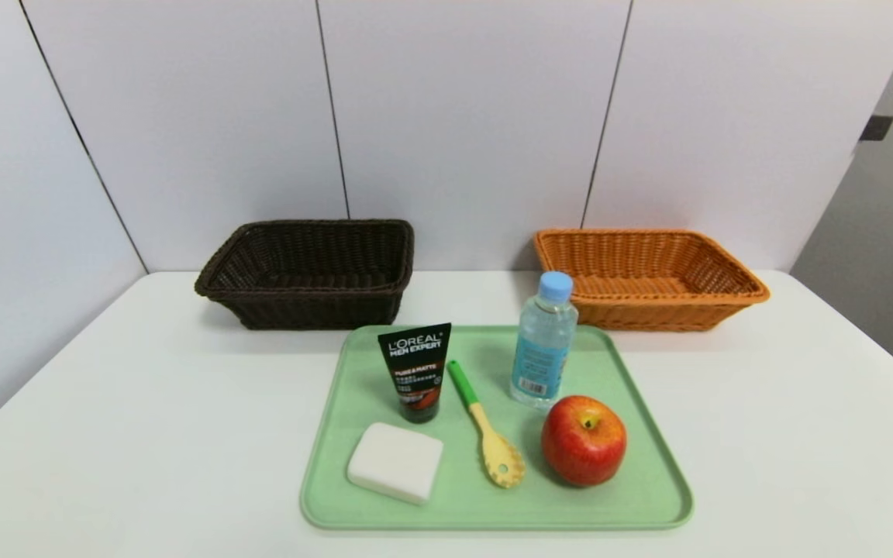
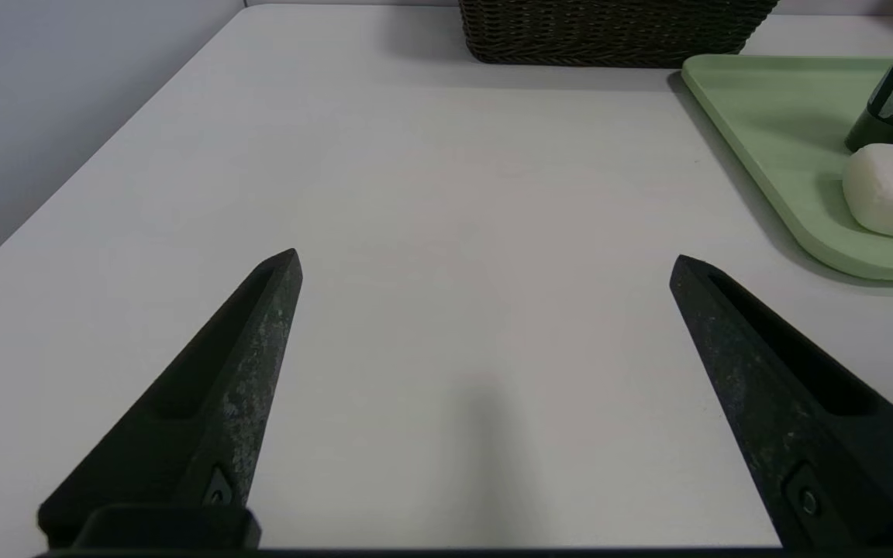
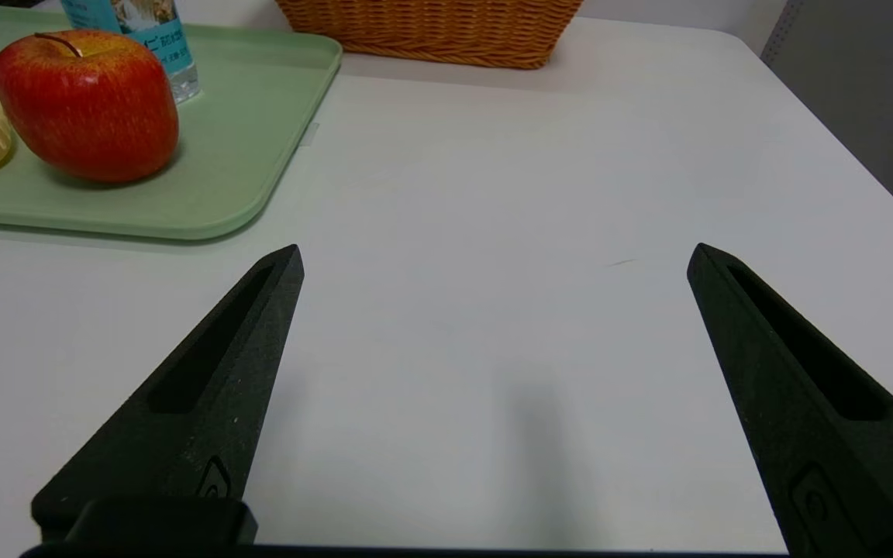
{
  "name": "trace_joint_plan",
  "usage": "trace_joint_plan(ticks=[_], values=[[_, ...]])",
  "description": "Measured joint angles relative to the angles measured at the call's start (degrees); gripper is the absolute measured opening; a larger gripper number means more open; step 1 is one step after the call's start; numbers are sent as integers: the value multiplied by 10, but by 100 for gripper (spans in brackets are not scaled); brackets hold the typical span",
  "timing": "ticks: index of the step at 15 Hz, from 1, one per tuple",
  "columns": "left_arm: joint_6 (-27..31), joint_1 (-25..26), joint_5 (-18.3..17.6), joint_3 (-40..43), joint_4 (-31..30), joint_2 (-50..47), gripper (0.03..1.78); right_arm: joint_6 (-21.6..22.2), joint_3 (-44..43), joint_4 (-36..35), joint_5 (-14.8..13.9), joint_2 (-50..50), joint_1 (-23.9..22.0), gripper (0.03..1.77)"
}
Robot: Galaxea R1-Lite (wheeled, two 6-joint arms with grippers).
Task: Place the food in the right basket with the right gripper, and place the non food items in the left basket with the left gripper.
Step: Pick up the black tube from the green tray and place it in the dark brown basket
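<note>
On a green tray (image 1: 338, 465) sit a red-yellow apple (image 1: 584, 439), an upright water bottle (image 1: 543, 341), a standing black L'Oreal tube (image 1: 415, 372), a white soap bar (image 1: 395, 462) and a yellow slotted spoon (image 1: 489, 434) with a green handle. The dark brown left basket (image 1: 311, 271) and the orange right basket (image 1: 648, 277) stand behind it, both bare inside. Neither arm shows in the head view. My left gripper (image 2: 485, 260) hovers open over bare table beside the tray, near the soap bar (image 2: 892, 190). My right gripper (image 3: 495, 254) hovers open on the tray's other side, near the apple (image 3: 86, 105).
The white table (image 1: 105, 434) ends at a wall behind the baskets and at open edges left and right. A grey panel (image 1: 880, 248) stands past the table's right edge.
</note>
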Motion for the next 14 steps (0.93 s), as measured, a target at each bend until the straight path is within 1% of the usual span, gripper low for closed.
trace_joint_plan(ticks=[9,11,14], values=[[2,0,0,0,0,0,169,-5,0,0,4,0,0,171],[5,0,0,0,-1,0,169,-19,0,0,5,0,0,171],[15,0,-5,0,3,0,169,-22,-8,5,-1,0,0,171]])
